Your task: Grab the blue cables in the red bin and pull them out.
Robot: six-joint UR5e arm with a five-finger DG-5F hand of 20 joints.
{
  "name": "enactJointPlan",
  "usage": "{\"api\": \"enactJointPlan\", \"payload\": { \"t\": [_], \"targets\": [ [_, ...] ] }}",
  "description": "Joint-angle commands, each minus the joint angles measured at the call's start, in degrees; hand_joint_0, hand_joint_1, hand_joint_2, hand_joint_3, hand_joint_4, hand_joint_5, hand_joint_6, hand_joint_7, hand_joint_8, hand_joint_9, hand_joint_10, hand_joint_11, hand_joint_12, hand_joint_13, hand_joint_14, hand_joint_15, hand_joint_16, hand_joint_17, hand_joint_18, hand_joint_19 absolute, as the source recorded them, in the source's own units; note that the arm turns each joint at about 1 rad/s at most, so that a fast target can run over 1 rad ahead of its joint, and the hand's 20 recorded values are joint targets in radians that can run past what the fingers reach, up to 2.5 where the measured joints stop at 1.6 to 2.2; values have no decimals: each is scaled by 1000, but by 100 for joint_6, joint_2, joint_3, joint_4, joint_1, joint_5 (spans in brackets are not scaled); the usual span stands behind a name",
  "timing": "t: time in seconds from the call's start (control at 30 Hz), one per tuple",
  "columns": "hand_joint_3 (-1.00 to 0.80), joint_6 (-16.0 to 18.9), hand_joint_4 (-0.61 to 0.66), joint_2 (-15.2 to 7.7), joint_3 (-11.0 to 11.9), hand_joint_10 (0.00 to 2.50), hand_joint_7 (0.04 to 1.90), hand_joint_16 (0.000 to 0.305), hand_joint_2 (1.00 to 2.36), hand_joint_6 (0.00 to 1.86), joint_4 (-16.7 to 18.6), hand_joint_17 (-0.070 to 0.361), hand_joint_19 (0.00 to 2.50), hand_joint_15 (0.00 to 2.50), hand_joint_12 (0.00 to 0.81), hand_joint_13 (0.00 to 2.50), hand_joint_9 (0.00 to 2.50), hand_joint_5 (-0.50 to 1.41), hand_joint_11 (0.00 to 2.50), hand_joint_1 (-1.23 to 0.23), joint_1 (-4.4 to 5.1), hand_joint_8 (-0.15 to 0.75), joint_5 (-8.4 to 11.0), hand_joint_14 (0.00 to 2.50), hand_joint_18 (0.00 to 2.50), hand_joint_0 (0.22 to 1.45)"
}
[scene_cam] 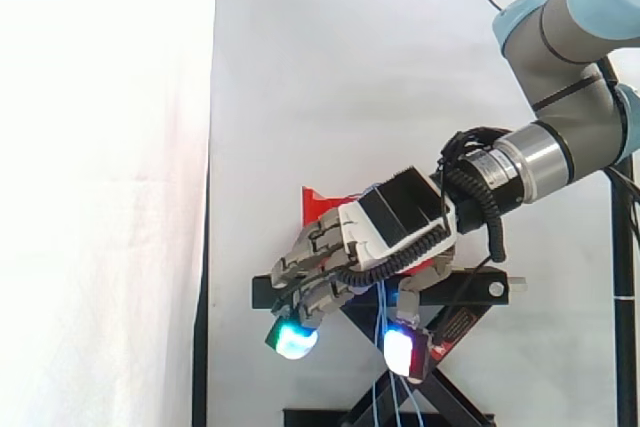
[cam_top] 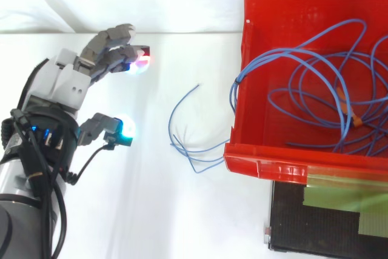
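The hand [cam_top: 63,86] hangs at the nine o'clock side of the top view, well apart from the red bin [cam_top: 260,165] over at three o'clock. Nothing in its grasp: fingers bent loosely, thumb spread wide of them, a clear gap between the glowing fingertips [cam_top: 138,62]. The blue cables [cam_top: 237,80] lie mostly coiled inside the bin, but a few loose ends [cam_top: 170,122] spill over its nine o'clock wall. From the side they dangle [scene_cam: 380,367] down past the black stand [scene_cam: 480,292].

Best play here, I'd say: go for the bunch where the strands cross the wall, not a single thin end, and close firmly before drawing away toward nine o'clock. Otherwise they may slip through.

Pose: the wrist is pitched down and the palm faces the bin, with the arm coming from the two o'clock corner in the side view.
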Motion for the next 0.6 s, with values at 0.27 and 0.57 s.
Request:
{"api": "enactJointPlan", "payload": {
  "t": [0.27,0.57],
  "targets": [
    [-1000,-683,297,70,19,16,550,43,1000,8,-1,97,642,426,323,338,634,671,496,-773,-152,274,8,15,314,768],
    [-1000,-1113,320,237,19,15,559,43,1000,9,-80,97,648,433,323,346,651,701,495,-766,-222,274,8,15,322,769]
  ]
}}
